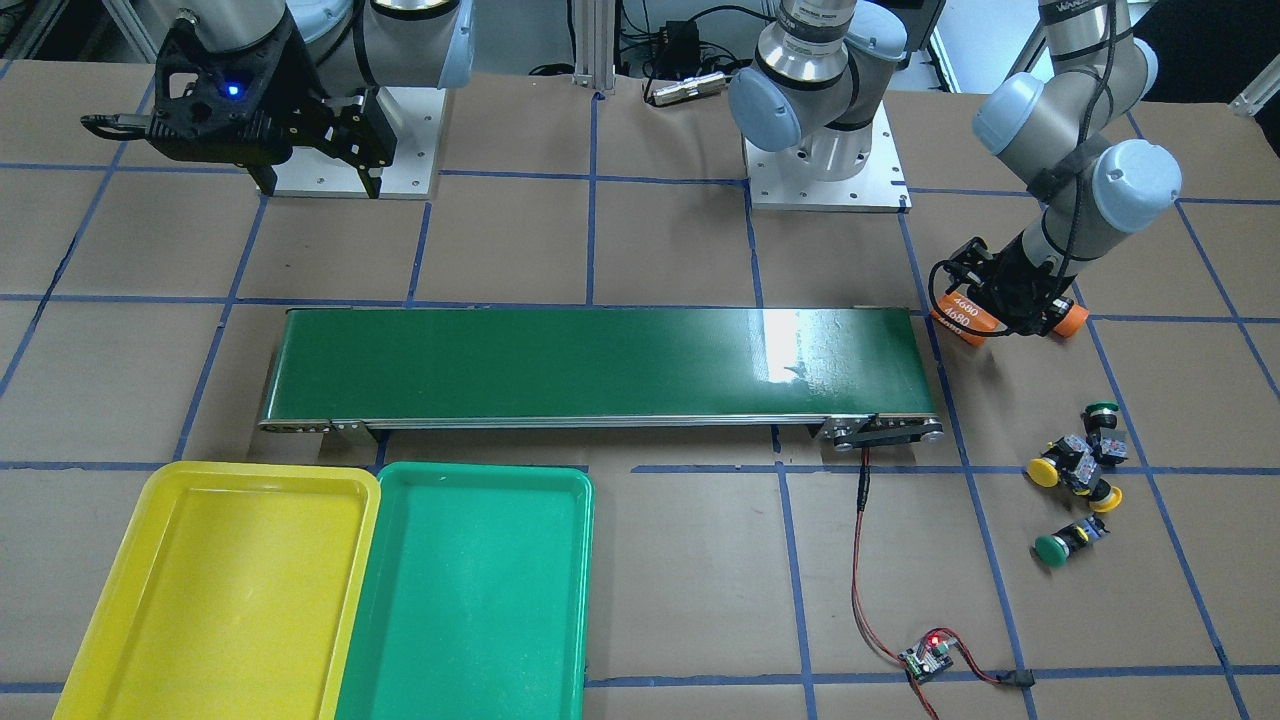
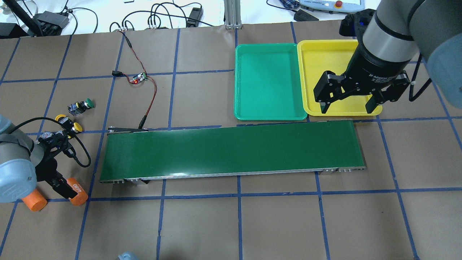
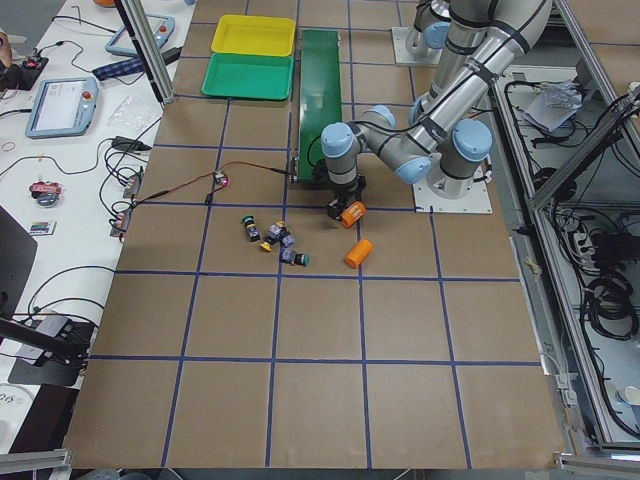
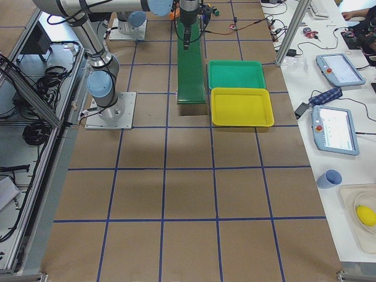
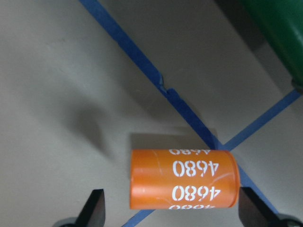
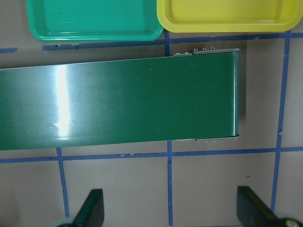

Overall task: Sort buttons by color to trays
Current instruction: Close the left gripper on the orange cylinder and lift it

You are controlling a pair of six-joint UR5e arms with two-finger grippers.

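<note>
Buttons (image 1: 1075, 465) lie clustered, left gripper (image 5: 170, 194) jaws open astride an orange cylinder (image 5: 182, 178), right gripper (image 2: 347, 107) jaws open high above the table (image 2: 202, 224).

Left pincer (image 1: 1003, 312) low over orange 4680 cylinder (image 1: 960, 316); four buttons (image 1: 1078, 465) clustered nearby.
</note>
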